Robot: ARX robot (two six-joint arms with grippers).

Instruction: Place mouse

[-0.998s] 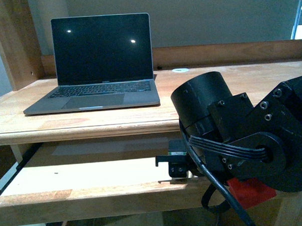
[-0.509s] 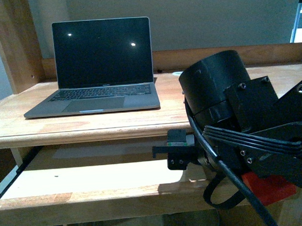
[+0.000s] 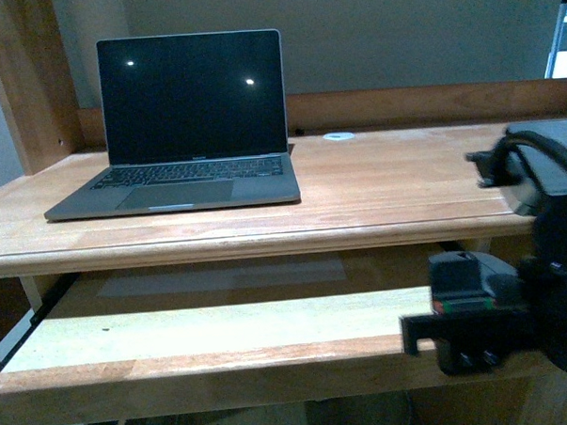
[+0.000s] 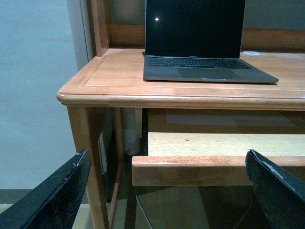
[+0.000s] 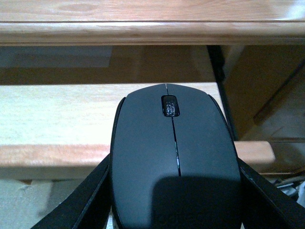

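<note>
Right jaws clasp mouse (image 5: 174, 157) sides; left jaws spread wide.

mouse (image 5: 174, 157): matte black | laptop (image 3: 184, 190): grey | screen (image 3: 192, 103): black | desk (image 3: 395, 184): light wood grain | wall (image 3: 398, 29): perhaps grey

You see a wooden counter (image 3: 386, 184) across mid-frame, a pale pull-out shelf (image 3: 204, 329) below it, and a plain grey wall (image 3: 398, 29) along the top.

Matt black mouse (image 5: 174, 162), varnished wooden desk (image 3: 395, 184)
</note>
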